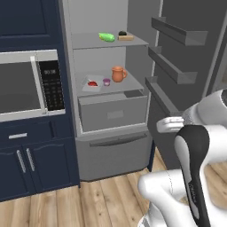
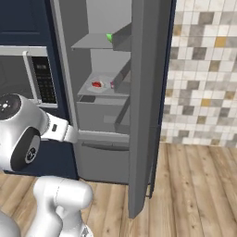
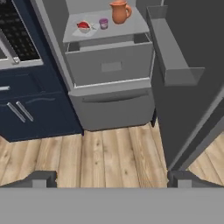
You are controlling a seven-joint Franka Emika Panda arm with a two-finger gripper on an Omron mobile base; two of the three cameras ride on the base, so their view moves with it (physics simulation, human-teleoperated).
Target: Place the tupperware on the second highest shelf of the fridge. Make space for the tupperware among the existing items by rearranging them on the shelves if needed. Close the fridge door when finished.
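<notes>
The two-finger gripper (image 3: 112, 178) hangs spread apart and empty; closing the tall grey fridge door (image 1: 190, 84) carelessly could jolt the orange-brown handled jug (image 1: 118, 74) near the second highest shelf's (image 1: 128, 87) middle.

one jug (image 1: 118, 74), one purple cup (image 1: 106, 82), two shelves (image 1: 88, 42), one tupperware (image 1: 91, 83)

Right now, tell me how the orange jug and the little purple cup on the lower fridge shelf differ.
The orange jug is far taller than the purple cup. The jug has a side handle and spout; the cup shows neither. The jug stands further right, the cup beside the clear tupperware. Both stand upright on the same grey shelf.
</notes>
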